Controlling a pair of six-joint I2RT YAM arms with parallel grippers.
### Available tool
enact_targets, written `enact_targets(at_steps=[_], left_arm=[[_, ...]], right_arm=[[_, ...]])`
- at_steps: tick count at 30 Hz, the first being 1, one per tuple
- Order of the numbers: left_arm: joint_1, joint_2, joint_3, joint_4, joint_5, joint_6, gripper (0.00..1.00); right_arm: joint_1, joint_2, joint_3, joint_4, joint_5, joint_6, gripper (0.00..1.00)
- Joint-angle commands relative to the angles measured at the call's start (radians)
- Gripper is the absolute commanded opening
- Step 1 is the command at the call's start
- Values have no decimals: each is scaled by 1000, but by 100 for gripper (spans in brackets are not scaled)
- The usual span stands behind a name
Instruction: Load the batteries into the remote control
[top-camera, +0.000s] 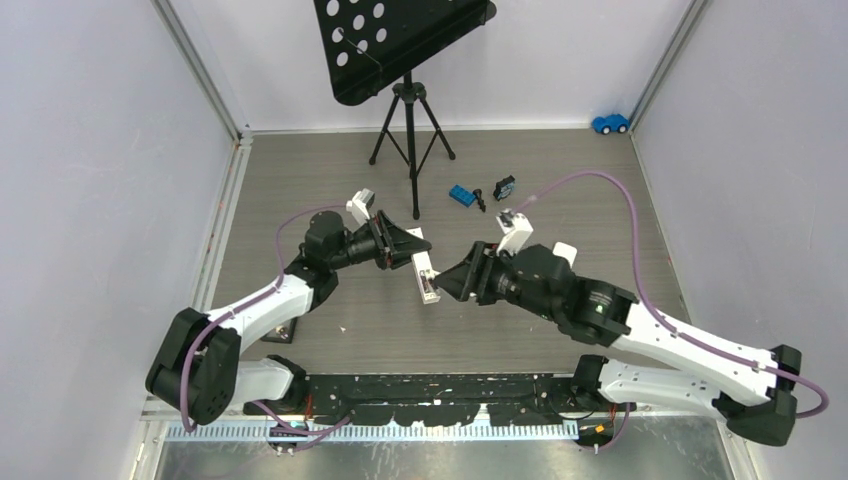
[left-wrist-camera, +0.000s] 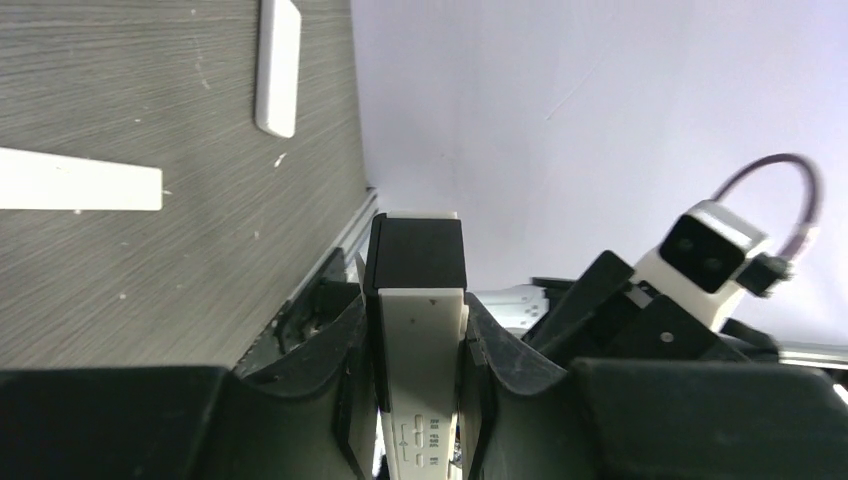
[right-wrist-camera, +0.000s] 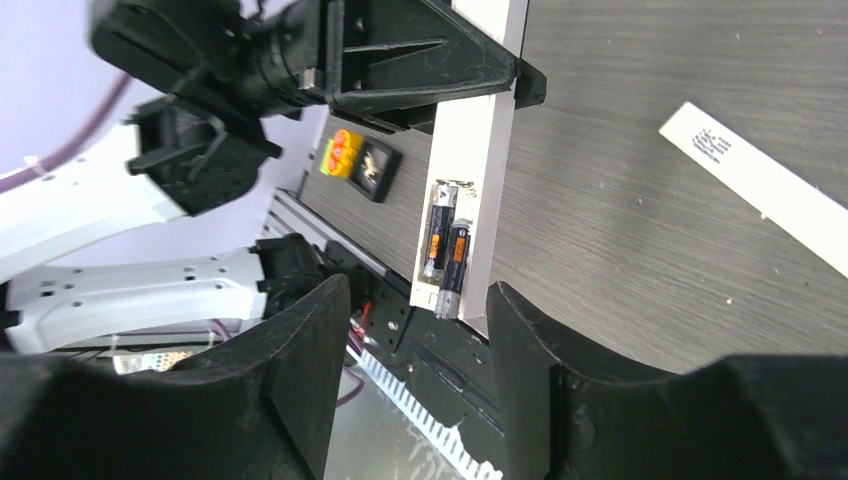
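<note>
At the near edge of the grey wood-grain desk (top-camera: 330, 170), two white and black robot arms rise from their bases and lean inward, nearly meeting over the middle of the desk. The left end effector (top-camera: 413, 256) is pinched on a slim white remote control (right-wrist-camera: 478, 150). Its two black fingers (left-wrist-camera: 320, 352) press against the remote's long sides, and the remote reaches out past the fingertips toward the right arm. The remote is held above the desk with its uncovered compartment facing up. Two batteries (right-wrist-camera: 437, 235), dark cells with orange bands, lie side by side inside that compartment, near the remote's free end. I cannot tell whether both are seated fully. The right end effector (right-wrist-camera: 418, 292) faces that free end with its fingers (right-wrist-camera: 310, 365) spread, one on each side of the remote's tip, and it holds nothing. The batteries lie just beyond its fingertips, in line with the gap between them. On the desk beside the arms lie a flat white strip (right-wrist-camera: 760, 185) and a short white rounded piece (left-wrist-camera: 277, 65), apart from each other. Farther back, a flat blue toy brick (top-camera: 461, 196) and a small black-and-blue block (top-camera: 505, 187) sit near each other. Behind them a black music stand (top-camera: 400, 50) stands on a tripod, and a blue toy car (top-camera: 610, 123) rests in the far right corner.
</note>
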Motion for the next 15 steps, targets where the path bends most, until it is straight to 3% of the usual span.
enact_targets(at_steps=[1,7,15], left_arm=[[8,-1,-30,272,-35,-176,0],[15,-16,-76,420,-142,-347,0],[25,-20,-131,528,-194,-498,0]], right_arm=[[2,-121,-122,277,50,36,60],[3,-162,-232,551,-64,38,66],[3,-161,-313,716,-19,129,70]])
